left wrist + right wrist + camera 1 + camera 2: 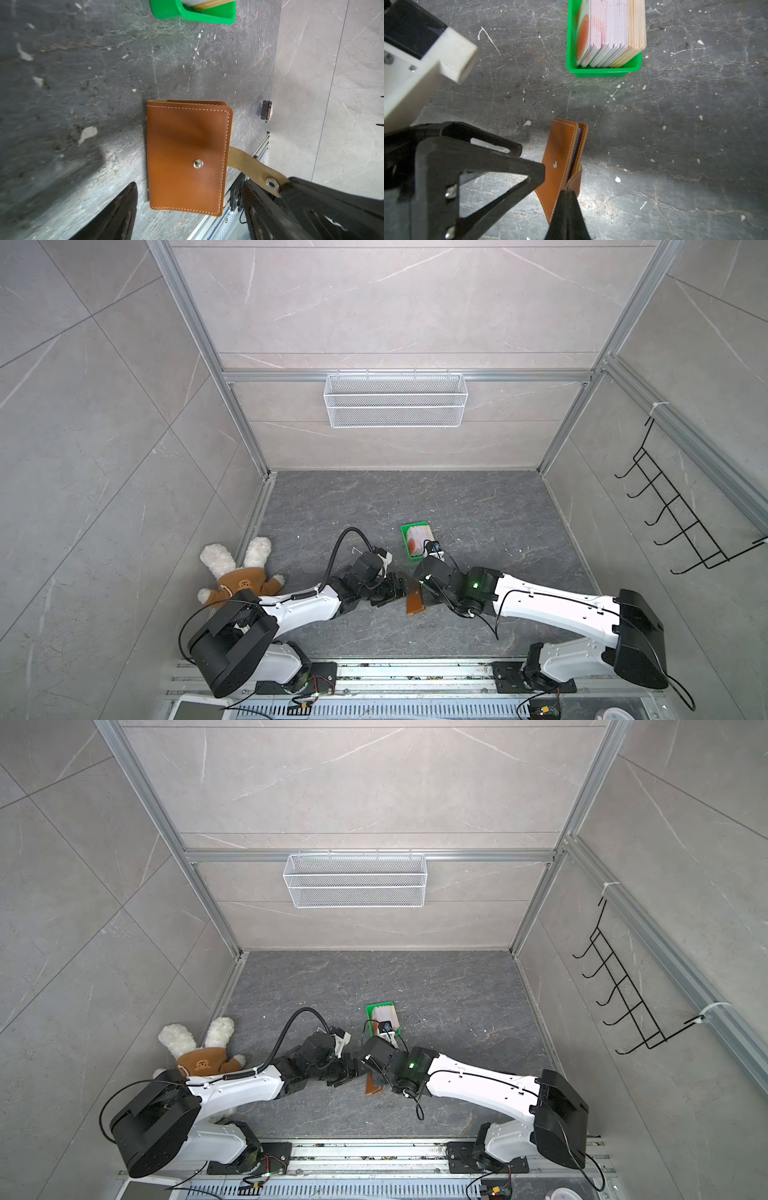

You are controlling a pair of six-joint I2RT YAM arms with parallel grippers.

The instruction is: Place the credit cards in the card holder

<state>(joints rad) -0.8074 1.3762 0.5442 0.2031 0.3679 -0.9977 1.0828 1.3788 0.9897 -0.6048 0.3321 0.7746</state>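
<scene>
Dark grey, marble-veined tabletop (478, 506), flecked with white chips and scuffs, enclosed by pale grey stone-pattern wall panels (395, 302) in aluminium framing. A white mesh basket (395, 400) hangs on the rear wall and a black hook rack (681, 514) at right; a plush toy (237, 572) lies at lower left. Below centre in both top views, the tan card holder (415, 601) sits between the arms. The right jaws are clamped on its snap tab (247, 162); the left jaws are apart, just beside it. Just above, the credit cards (610, 33) stand on edge in a green tray (602, 71).
</scene>
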